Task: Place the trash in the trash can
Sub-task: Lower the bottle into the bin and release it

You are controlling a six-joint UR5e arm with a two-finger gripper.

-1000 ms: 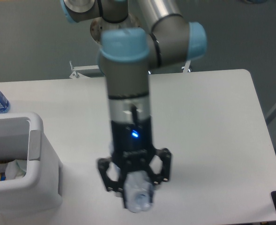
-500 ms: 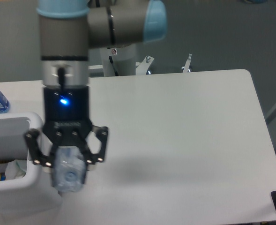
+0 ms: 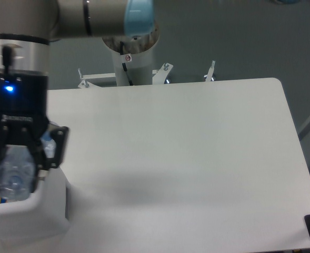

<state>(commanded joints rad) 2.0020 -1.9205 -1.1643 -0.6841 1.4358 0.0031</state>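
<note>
The arm slants down at the left edge, its gripper [image 3: 15,166] clamped on the bottle [image 3: 12,176] — held over the mouth of the bin [image 3: 39,211], partly inside it. To the right the white table [image 3: 186,158] stretches wide to its rounded far corner.

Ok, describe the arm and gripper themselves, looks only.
The arm is a thick silver-grey tube with a light blue cap at the joint. Its wrist runs from a pale silver band into a black section showing a small lit blue light and a short black cable above it. The gripper is black, with open linkage fingers studded with small pale bolt heads.
</note>
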